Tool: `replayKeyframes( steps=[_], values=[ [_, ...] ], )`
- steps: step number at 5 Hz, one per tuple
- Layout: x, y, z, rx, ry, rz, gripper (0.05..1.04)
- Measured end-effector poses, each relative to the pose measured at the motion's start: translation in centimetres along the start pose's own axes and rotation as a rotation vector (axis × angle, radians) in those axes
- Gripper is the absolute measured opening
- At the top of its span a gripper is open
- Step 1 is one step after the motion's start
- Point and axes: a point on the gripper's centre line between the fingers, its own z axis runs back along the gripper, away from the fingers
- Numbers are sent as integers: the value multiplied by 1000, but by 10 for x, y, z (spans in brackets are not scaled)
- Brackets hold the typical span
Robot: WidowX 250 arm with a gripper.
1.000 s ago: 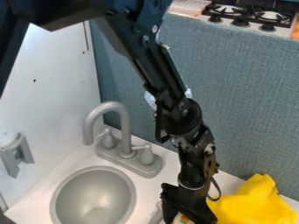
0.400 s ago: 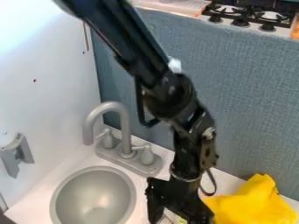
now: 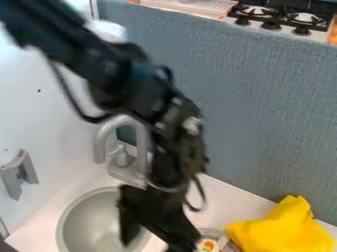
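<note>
One black two-finger gripper (image 3: 156,246), jaws wide apart, over the edge of the round grey sink basin (image 3: 82,216). Best guided slowly, well clear of rim and curved grey faucet (image 3: 100,142). Close beside the gripper: small white item with orange and green marks (image 3: 208,244), seemingly inside a silvery container (image 3: 212,231), partly hidden.

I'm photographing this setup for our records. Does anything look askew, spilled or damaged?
I see no spill or damage. Only the yellow cloth looks untidy: it lies bunched up, not folded flat, on the white counter near the blue wall.
</note>
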Motion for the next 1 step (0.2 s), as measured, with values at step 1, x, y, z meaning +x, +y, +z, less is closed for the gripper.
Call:
replayKeyframes(
  steps=[1],
  values=[
    [0,12,-7,14,12,-48,1001]
  ],
)
